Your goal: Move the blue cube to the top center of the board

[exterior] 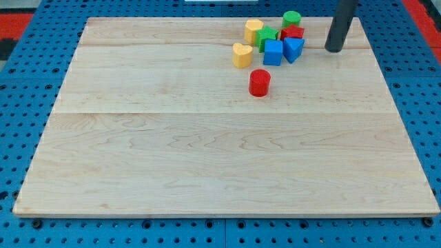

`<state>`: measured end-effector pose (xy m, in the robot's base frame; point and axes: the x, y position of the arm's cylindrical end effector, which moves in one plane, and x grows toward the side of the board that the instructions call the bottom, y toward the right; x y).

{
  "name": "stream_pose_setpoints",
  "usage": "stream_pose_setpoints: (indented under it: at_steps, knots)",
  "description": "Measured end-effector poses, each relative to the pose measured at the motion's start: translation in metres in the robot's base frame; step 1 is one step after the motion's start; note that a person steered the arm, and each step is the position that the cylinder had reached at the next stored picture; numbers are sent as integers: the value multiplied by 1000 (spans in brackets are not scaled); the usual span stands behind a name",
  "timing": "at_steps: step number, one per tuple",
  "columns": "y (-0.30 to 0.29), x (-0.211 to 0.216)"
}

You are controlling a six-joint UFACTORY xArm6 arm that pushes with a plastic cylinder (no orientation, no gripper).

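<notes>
Wooden board [207,151] on a blue pegboard surface [21,103], with a cluster of small blocks near the top of the view, right of centre. The blue cube [273,52] sits at the lower edge of this cluster, touching the blue triangular block [293,48] at its 3 o'clock; a green block [267,36] lies just behind it at 11 o'clock, and a red block [292,32] at about 1 o'clock, with a green cylinder [291,18] beyond that. A yellow block [253,29] stands at the cluster's 10 o'clock corner, a second yellow block [242,55] lies just beside the cube at 9 o'clock, and a red cylinder [259,83] stands apart at 7 o'clock. The rod carries no jaws and grasps nothing; its tip [333,49] rests on the board at 3 o'clock of the cluster, near the blue triangular block but apart from it. This placement suggests a leftward push, though the triangular block lies between tip and cube, so the two would likely travel together. The cube appears already close to the top edge and somewhat right of centre. No brand, label or legible writing is visible
</notes>
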<state>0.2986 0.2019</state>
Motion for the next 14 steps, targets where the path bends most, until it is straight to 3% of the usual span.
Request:
stream_pose_setpoints:
  at_steps: [5,9,11,14]
  knots:
    - [-133,26]
    - [-75,20]
    - [-124,16]
    - [-150,-7]
